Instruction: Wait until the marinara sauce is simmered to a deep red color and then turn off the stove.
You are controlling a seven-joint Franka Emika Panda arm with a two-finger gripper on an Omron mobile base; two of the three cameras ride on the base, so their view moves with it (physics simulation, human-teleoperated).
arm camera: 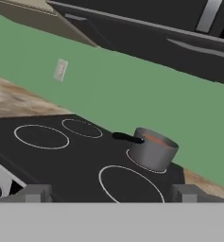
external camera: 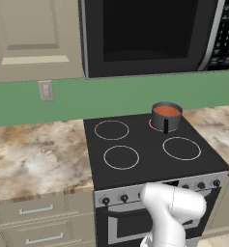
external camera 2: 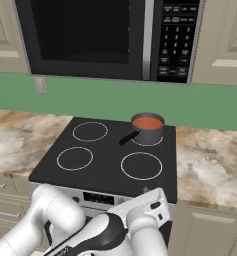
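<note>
1. Four white-ringed burners mark the black top of the stove [external camera: 150, 159]; its knobs [external camera: 124, 197] sit along the silver front panel.
2. On the far right burner stands my target, the saucepan [external camera 2: 148, 129], its dark handle [external camera 2: 128, 137] pointing toward the left front.
3. Inside it the marinara sauce [external camera 2: 148, 122] shows orange-red.
4. My gripper [arm camera: 112, 193] hangs at the near edge of the stove with jaws spread wide, nothing between them, well apart from the pan.
5. Above is the black microwave [external camera: 150, 36]; marbled counter [external camera: 34, 154] lies on both sides.
</note>
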